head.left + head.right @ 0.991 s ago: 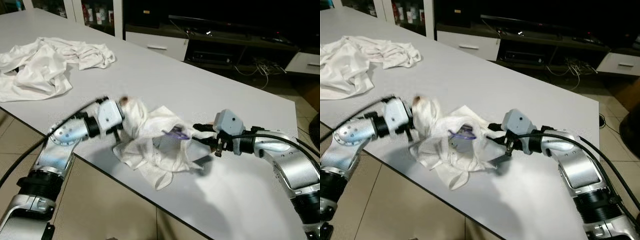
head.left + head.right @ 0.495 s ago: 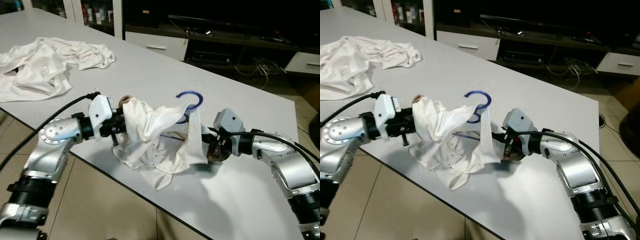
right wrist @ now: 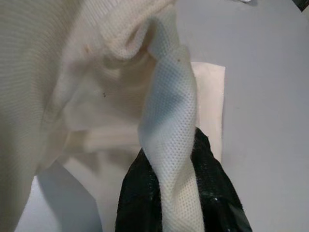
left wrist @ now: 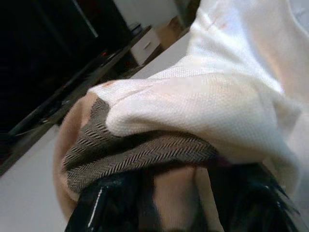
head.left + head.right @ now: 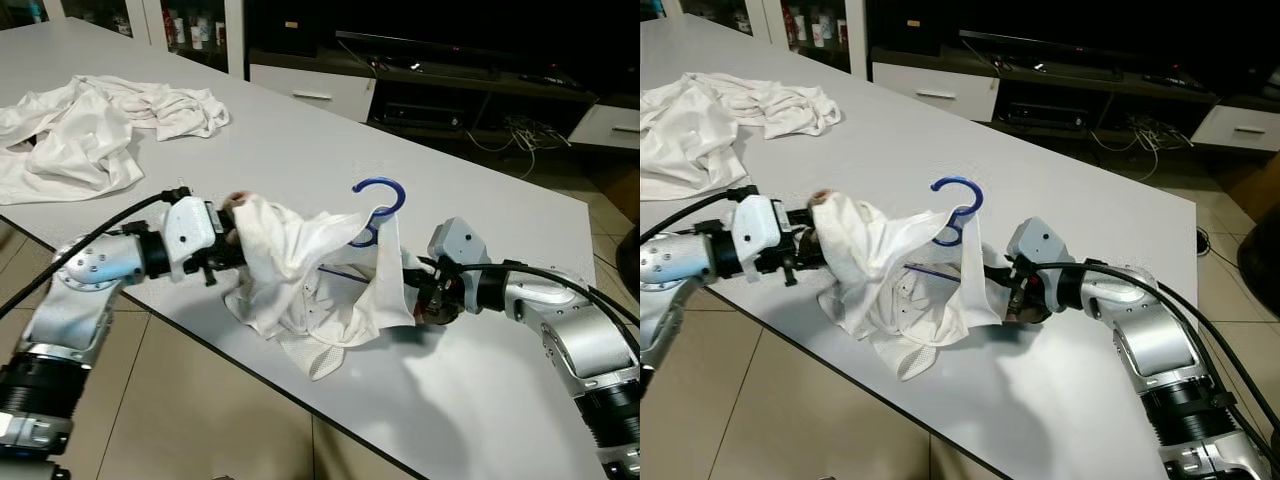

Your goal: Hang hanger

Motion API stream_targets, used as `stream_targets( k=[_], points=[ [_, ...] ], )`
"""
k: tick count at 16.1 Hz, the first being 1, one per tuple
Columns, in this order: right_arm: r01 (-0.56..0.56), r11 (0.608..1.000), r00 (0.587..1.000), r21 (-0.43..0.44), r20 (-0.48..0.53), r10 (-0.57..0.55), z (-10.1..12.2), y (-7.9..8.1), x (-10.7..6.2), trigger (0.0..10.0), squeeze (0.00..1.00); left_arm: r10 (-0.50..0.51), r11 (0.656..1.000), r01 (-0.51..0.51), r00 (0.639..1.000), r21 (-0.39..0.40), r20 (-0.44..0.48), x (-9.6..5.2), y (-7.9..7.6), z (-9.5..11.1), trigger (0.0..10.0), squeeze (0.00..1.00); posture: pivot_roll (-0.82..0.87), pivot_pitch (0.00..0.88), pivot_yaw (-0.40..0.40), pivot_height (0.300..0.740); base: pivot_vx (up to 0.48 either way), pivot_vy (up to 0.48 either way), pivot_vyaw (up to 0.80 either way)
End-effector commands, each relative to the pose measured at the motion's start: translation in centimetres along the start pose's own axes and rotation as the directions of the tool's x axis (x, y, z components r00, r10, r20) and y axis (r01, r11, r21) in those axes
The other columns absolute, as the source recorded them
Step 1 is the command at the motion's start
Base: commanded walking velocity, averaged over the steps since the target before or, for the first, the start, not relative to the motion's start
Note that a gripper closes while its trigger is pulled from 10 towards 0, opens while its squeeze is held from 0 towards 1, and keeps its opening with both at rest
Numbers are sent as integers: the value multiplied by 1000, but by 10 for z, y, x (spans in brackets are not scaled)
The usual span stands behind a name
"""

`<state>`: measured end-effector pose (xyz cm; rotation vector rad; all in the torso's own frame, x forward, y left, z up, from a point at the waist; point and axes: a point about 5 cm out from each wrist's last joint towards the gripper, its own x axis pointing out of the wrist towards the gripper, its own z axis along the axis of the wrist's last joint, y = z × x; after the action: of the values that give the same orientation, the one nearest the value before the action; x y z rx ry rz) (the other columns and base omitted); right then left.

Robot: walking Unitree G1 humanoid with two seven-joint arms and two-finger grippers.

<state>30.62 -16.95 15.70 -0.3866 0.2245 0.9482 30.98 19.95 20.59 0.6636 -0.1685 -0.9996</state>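
A white mesh garment [image 5: 310,285] hangs on a hanger with a blue hook [image 5: 382,203] that stands upright just above the white table [image 5: 300,140]. My left gripper [image 5: 226,238] is shut on a tan part of the garment. In the left wrist view the black fingers [image 4: 101,208] clamp that part. My right gripper [image 5: 418,292] is shut on the garment's right side. A twisted fold of cloth [image 3: 169,135] runs between its black fingers [image 3: 140,198]. The rest of the hanger is hidden under the cloth, but for part of its blue bar in the garment's opening.
A heap of white clothes [image 5: 85,130] lies at the table's far left. The table's front edge [image 5: 200,345] runs just below the garment, with tiled floor [image 5: 180,420] beyond it. A dark TV stand with white drawers [image 5: 320,90] stands behind.
The blue hook now stands upright. My left gripper has pulled to the left and stretched the cloth. The right gripper has closed in on the garment's edge.
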Motion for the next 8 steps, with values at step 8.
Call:
stream_targets(
  k=[8],
  points=[
    [85, 996, 996, 33, 7, -85, 0, -12, -4, 0, 0, 117, 993, -116, 986, -16, 117, -9, 21, 18, 10000, 0, 53, 39, -103, 740, 0, 0, 0]
  ],
)
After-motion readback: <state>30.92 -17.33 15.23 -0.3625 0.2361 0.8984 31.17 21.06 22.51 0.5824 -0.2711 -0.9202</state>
